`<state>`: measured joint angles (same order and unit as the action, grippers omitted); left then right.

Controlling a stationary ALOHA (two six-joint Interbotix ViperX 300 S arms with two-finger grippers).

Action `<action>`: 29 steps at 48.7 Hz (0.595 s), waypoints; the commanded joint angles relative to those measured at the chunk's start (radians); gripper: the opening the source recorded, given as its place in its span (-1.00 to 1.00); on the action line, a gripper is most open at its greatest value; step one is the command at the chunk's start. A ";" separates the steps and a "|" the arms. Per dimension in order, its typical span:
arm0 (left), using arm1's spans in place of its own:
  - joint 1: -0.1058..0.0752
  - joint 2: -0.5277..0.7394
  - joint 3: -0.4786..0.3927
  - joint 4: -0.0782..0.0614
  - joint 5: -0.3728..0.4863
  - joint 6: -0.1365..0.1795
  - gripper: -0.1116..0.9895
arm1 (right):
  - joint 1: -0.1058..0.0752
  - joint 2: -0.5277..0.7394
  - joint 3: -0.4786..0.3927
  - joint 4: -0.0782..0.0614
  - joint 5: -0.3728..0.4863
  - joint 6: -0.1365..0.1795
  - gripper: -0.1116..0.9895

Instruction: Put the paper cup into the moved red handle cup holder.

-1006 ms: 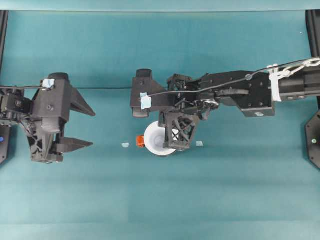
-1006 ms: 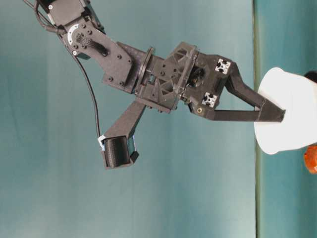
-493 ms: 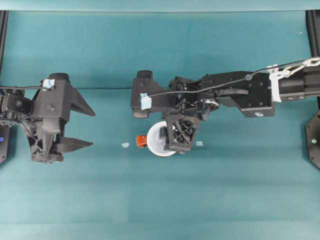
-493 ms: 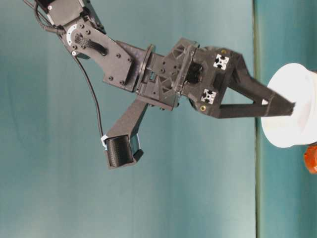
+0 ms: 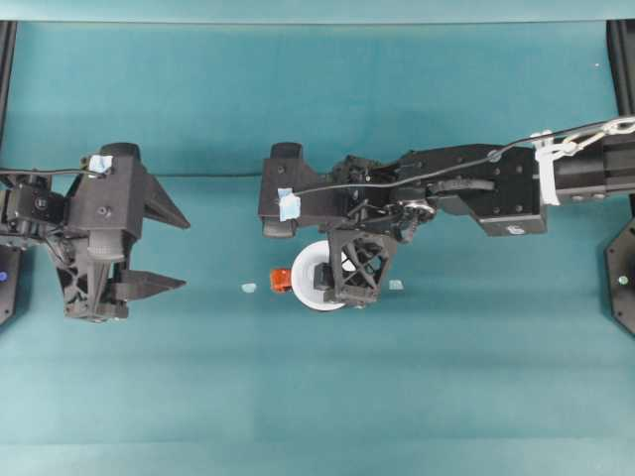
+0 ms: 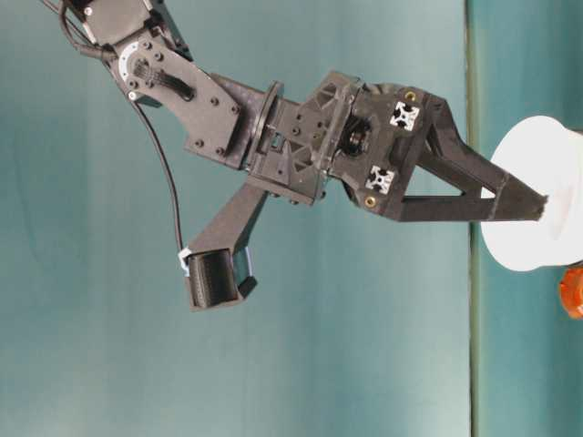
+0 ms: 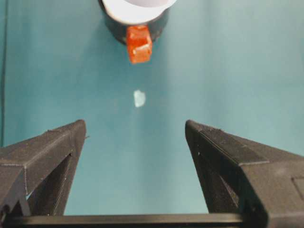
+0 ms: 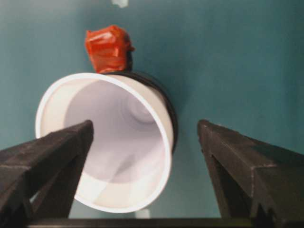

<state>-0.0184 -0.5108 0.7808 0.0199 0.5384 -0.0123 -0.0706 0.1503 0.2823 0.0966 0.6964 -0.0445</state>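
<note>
Surface (image 5: pixel 317 397): teal cloth, smooth, covering the whole work area.
Pale scraps: 2 small light bits lying flat on the surface, well apart, 1 at (image 5: pixel 248 288) and 1 at (image 5: pixel 396 285).
Back edge: a lighter teal strip (image 5: pixel 317 10).

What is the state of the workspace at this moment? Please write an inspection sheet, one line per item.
Surface: teal table, flat, bare across its near part.
Job's things: paper cup sits in the red handle cup holder, its upper part standing above the holder's rim; the red handle points toward the left arm's side.
Clutter: two small pale scraps, one beside the handle, one on the cup's other side.
Hands: right hand open, one finger inside the cup, one outside; left hand open, holding nothing, apart from the cup.
Cables: black cable along the right arm; white ties.
Surroundings: teal backdrop; dark frame at the edges.
</note>
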 commanded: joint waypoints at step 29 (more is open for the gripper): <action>0.000 -0.014 -0.018 0.002 -0.003 0.000 0.84 | 0.011 -0.413 0.193 -0.032 -0.009 0.003 0.95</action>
<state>-0.0184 -0.5139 0.7808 0.0199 0.5384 -0.0123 -0.0644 -0.2010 0.4464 0.0660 0.7041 -0.0445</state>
